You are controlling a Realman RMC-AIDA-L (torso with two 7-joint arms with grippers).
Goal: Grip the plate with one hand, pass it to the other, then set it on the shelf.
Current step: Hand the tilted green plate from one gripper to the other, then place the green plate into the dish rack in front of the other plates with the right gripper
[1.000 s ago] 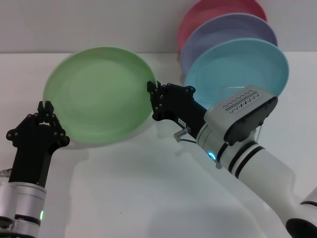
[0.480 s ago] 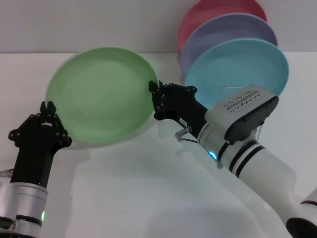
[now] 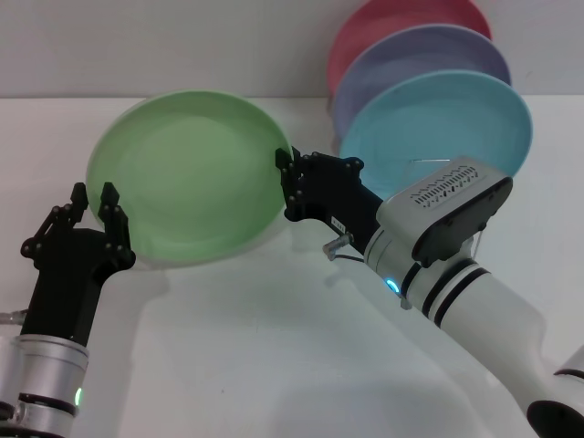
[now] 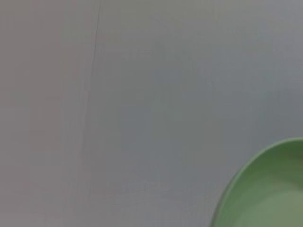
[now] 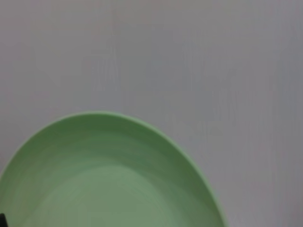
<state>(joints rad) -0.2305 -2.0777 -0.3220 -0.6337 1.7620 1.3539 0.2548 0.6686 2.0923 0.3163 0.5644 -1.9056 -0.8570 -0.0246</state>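
The light green plate (image 3: 187, 173) is held tilted above the table. It also shows in the left wrist view (image 4: 270, 194) and the right wrist view (image 5: 104, 179). My right gripper (image 3: 285, 175) is shut on the plate's right rim. My left gripper (image 3: 94, 197) is open at the plate's lower left rim, with its fingers (image 3: 110, 195) spread on either side of the edge. The silver wire shelf (image 3: 427, 161) stands at the back right; only thin wire loops of it show in front of the plates it holds.
A light blue plate (image 3: 438, 119), a lavender plate (image 3: 429, 50) and a pink plate (image 3: 392, 18) stand upright in the shelf, the blue one nearest. My right arm (image 3: 456, 265) crosses in front of the blue plate. The white table (image 3: 255, 347) lies below.
My left gripper has opened and let go of the plate's left rim. The plate has shifted slightly right, held by the right gripper.
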